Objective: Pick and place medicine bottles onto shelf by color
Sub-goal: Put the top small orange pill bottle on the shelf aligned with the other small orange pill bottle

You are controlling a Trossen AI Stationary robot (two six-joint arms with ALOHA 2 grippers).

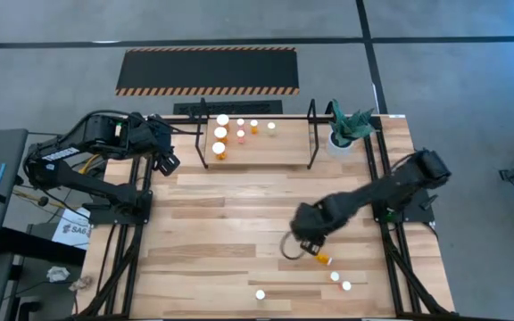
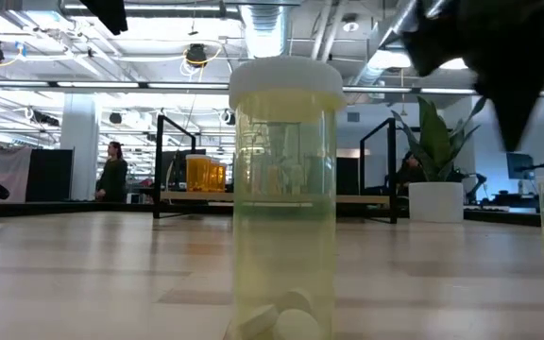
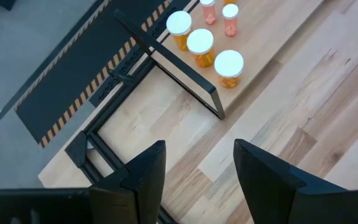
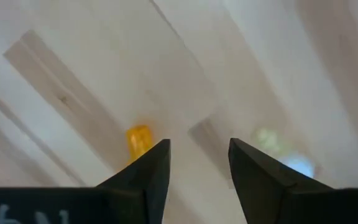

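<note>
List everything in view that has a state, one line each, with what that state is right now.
left gripper: open, empty, hovering beside the shelf's left end
right gripper: open, empty, above the table near an orange bottle
orange bottle: lying on its side on the table
pale bottle: upright, capped, pills at the bottom
shelf: holds several upright capped bottles
shelf bottles: standing, caps on
plant pot: upright beside the shelf
</note>
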